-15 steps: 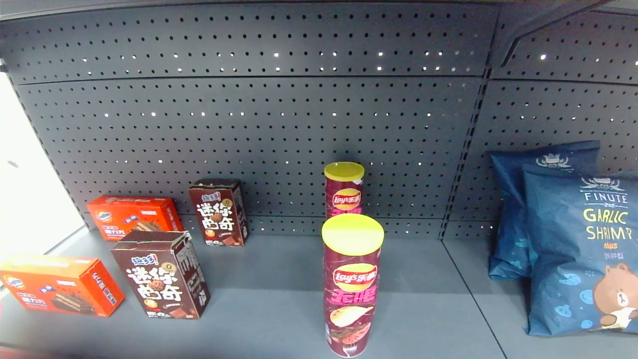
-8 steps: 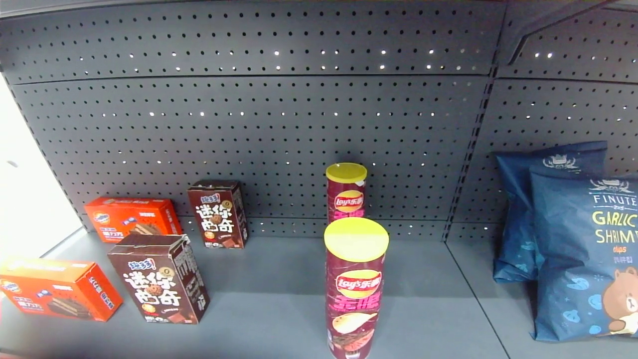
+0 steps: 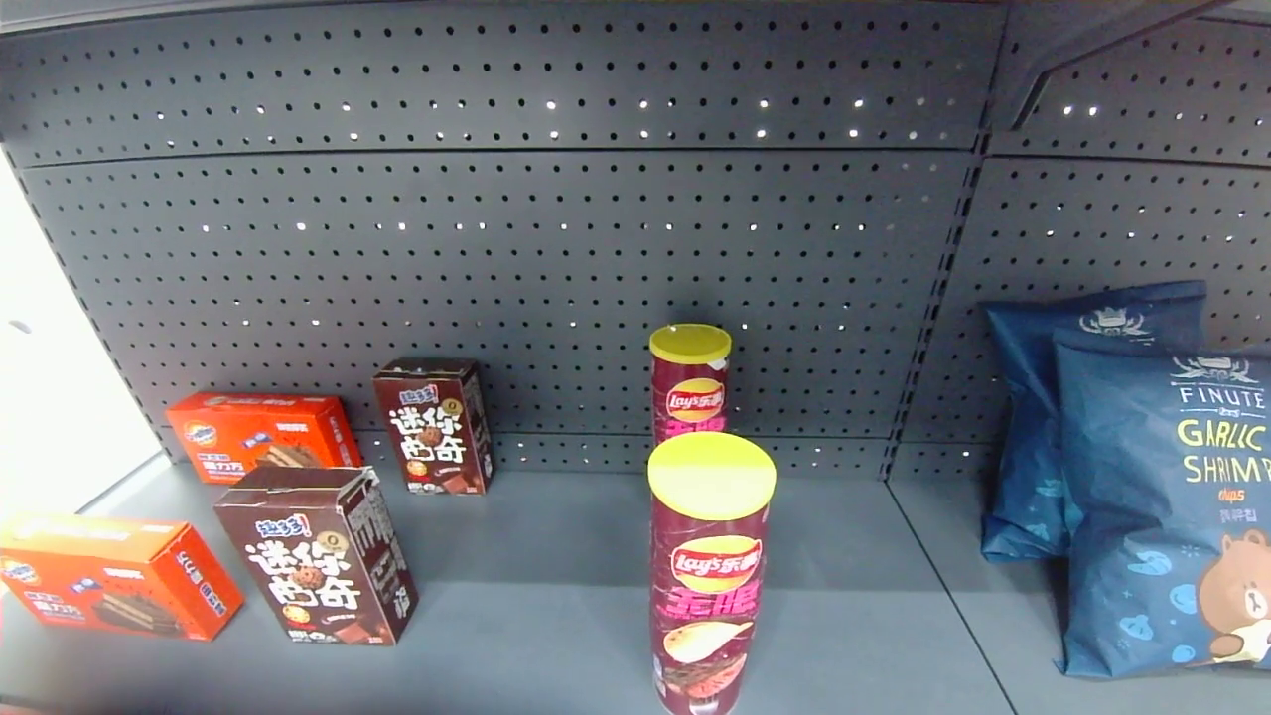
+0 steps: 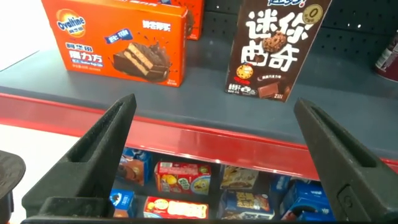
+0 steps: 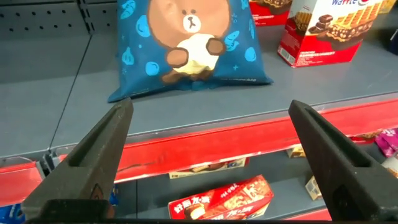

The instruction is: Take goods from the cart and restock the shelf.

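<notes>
The front chips canister [image 3: 711, 576] stands upright on the shelf [image 3: 556, 596], a brown cookie box [image 3: 323, 556] to its left, and looks light, stiff and slick, best pinched mid-body, while the left end effector [image 4: 214, 106] and right end effector [image 5: 210, 104] gape empty.

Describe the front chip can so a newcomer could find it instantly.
On the grey metal shelf, look midway between the dark brown cardboard boxes and the blue snack bags. The tall maroon cylindrical can with a yellow lid stands near the front edge; its twin stands farther back.
</notes>
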Motion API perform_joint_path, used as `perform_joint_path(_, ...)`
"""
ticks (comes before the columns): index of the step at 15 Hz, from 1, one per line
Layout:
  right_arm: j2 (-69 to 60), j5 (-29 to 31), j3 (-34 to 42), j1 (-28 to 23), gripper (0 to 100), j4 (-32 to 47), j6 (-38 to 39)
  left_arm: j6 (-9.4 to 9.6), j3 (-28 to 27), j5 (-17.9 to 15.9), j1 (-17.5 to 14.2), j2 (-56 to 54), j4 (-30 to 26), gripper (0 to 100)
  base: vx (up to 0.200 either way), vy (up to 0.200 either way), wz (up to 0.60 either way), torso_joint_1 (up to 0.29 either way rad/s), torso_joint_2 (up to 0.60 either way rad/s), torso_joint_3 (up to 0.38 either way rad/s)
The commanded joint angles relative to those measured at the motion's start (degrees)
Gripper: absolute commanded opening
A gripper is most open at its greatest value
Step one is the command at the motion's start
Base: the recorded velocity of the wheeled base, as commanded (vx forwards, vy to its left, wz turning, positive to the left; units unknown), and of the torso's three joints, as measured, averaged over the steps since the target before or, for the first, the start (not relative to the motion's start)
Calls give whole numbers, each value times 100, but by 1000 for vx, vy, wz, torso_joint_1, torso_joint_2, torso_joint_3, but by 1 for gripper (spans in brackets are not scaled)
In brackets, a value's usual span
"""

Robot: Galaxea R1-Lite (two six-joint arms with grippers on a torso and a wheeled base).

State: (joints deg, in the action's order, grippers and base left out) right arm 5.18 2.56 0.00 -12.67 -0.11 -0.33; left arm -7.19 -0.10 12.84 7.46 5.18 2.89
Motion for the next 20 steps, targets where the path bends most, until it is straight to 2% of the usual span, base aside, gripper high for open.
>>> perform_joint_path(1,9,-10,0,1,100,-7,-2,-1,1,0,-8,9,1,100,0,200,0,2,2,2)
perform_joint_path(11,9,-1,0,1,100,-7,-2,16,1,17,-8,0,1,100,0,0,0,0,0,0)
perform_joint_path(12,9,-1,0,1,100,2,-2,-1,1,17,-8,9,1,100,0,-200,0,7,2,7)
perform_joint_path(20,9,-1,0,1,100,-7,-2,-81,1,17,-8,9,1,100,0,0,0,0,0,0)
